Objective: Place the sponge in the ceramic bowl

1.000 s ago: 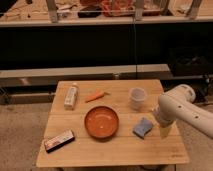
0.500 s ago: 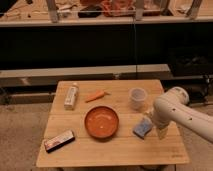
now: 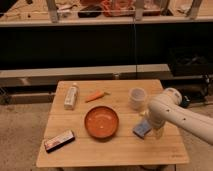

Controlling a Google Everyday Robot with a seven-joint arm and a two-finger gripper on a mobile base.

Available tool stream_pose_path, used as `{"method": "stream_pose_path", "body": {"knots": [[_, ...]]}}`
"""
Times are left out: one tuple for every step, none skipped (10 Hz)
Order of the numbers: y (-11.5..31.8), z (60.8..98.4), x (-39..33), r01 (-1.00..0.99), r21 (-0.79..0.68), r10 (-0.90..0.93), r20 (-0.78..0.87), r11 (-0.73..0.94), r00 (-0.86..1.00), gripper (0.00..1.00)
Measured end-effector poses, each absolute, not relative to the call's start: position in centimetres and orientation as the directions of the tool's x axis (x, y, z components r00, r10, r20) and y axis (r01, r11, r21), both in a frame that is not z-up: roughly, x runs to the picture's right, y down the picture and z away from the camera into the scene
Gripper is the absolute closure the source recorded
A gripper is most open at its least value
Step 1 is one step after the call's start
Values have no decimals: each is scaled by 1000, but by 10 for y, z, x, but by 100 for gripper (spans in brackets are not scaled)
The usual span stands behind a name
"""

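Camera view, item one: sponge (image 3: 141,130), lying on the tabletop (image 3: 120,150) at three o'clock of the ceramic bowl (image 3: 101,123), near its rim but outside it. Probably light, soft and squashy; pinch it gently across its short sides. Item two: gripper (image 3: 151,129), still up above the table, off toward the sponge's two o'clock side, fingers apart; you have nothing held.
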State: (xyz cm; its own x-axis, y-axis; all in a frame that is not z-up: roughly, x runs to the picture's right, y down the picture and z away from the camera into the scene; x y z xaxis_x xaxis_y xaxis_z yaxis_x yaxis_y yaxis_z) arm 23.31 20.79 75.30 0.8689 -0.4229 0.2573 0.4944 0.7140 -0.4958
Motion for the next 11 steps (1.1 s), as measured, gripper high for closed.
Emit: {"method": "stream_pose_path", "body": {"knots": [[209,755,231,512,-493,-440,263,703,858,20],[208,759,226,535,-489,-462,272,689,844,20],[209,761,225,550,-487,-477,277,679,834,20],[210,762,224,561,-485,-487,282,671,826,20],[211,763,224,574,-484,-500,287,660,817,20],[212,766,222,600,-477,-525,297,642,798,20],[213,770,219,618,-471,-540,306,630,784,20],[214,772,218,631,-466,-552,313,620,773,20],[215,774,219,647,-461,-565,321,607,760,20],[218,777,219,658,-459,-575,328,597,750,20],[219,780,218,671,-454,-585,337,586,738,20]]}}
